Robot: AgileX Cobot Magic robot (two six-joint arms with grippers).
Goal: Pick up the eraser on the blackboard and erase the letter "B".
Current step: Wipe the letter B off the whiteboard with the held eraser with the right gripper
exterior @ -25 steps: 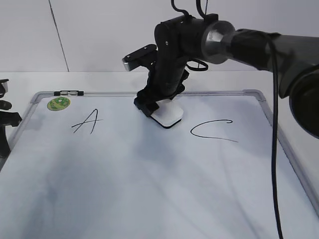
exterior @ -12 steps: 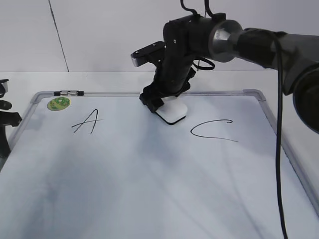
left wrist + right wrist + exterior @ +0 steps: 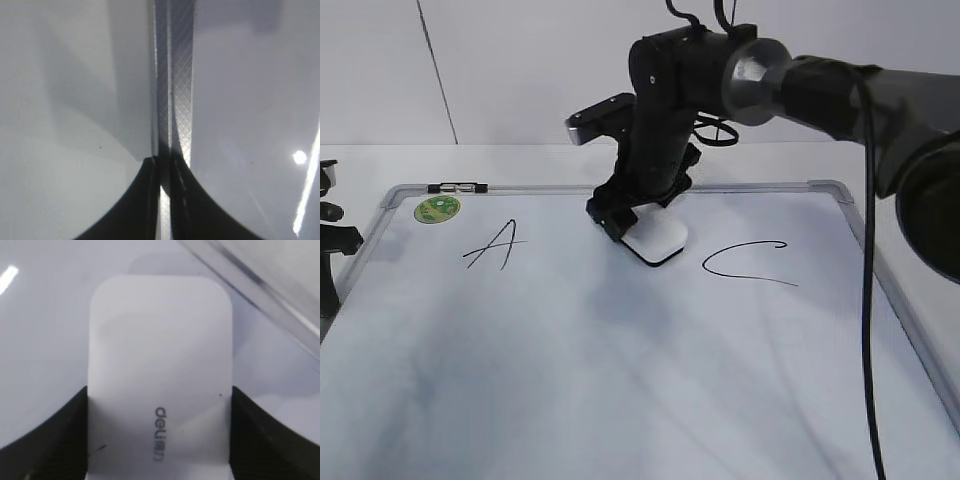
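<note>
Eraser (image 3: 656, 241) sits on the blackboard (image 3: 620, 350) near its top edge, between the "A" (image 3: 495, 244) and "C" (image 3: 745, 260); underside down, tilted slightly. Long axis runs along the gripper's reach in the wrist view, lettering end nearest the wrist. Right gripper (image 3: 159, 440) is clamped on the eraser's two long sides, jaws set wide. Left gripper (image 3: 163, 172) jaws together, holding nothing, over the blackboard's frame strip (image 3: 175, 75). No "B" visible.

surface: white table (image 3: 360, 160) | on it: blackboard (image 3: 620, 380), lying flat
</note>
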